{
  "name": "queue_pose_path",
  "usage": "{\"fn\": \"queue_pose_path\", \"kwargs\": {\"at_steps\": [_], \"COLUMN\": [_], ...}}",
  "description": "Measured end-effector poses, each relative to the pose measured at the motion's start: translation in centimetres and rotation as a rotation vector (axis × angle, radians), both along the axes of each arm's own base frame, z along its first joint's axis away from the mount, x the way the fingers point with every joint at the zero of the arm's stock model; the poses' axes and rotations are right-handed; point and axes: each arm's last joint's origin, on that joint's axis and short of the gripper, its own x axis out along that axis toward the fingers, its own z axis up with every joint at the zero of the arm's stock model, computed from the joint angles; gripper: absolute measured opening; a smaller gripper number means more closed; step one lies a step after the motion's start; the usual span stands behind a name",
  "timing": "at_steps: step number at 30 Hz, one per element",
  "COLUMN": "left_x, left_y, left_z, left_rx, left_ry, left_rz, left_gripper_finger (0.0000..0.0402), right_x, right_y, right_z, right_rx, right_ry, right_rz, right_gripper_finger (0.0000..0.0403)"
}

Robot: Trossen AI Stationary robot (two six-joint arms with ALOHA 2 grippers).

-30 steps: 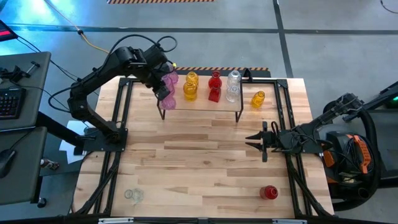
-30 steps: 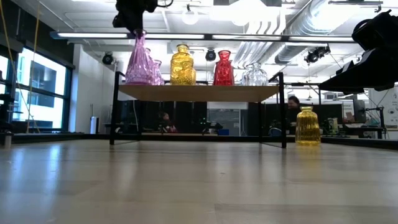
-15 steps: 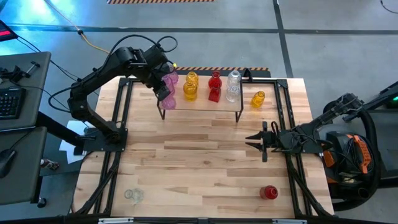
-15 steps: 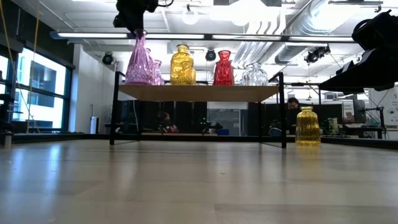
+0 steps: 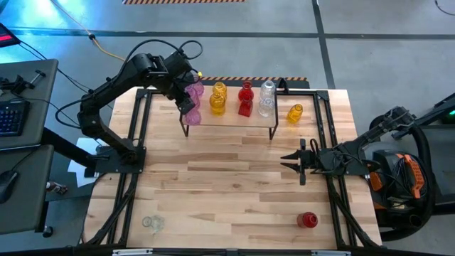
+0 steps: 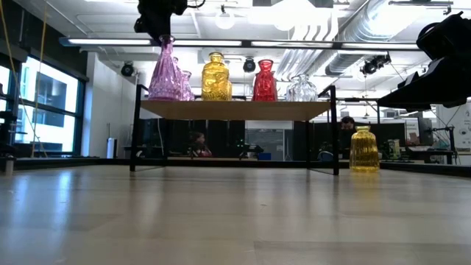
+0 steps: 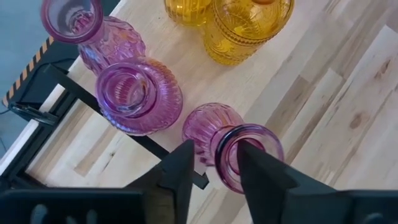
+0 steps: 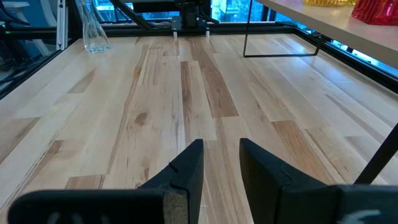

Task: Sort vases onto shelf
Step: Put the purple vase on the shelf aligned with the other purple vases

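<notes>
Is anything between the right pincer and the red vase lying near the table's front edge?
Nothing visible: only bare tabletop lies between the right pincer and the red vase.

Bright even overhead light, soft shadows, sharp focus

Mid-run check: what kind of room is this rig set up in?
Probably an industrial lab or workshop, not a home: exposed silver ceiling ducts, a grey concrete floor with hazard-striped tape, and a black computer keyboard on a desk beside the light wooden table.
</notes>
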Motion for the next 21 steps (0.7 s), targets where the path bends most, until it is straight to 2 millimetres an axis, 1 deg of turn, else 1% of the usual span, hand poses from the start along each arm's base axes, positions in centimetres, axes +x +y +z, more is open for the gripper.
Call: {"fn": "queue_pose_path", "kwargs": {"at_steps": [4, 14, 21], "left_x": [-0.01, 0.02, 0.00], "left_y": [0.02, 0.07, 0.06], "left_z": [0.00, 0.02, 0.05], "left_rx": [0.006, 0.016, 0.017], "left_ry": [0.003, 0.003, 0.001], "left_rz": [0.003, 0.008, 0.008], "left_gripper_finger": [0.0136, 0.0173, 0.0177], "right_x": [0.00, 0.00, 0.00], "right_y": [0.01, 0.01, 0.00], "right_z": [0.01, 0.01, 0.00], "right_rx": [0.000, 0.000, 0.000], "right_ry": [0.000, 0.000, 0.000], "right_rz": [0.000, 0.000, 0.000], "right_gripper_finger": [0.0087, 0.0087, 0.0087]}}
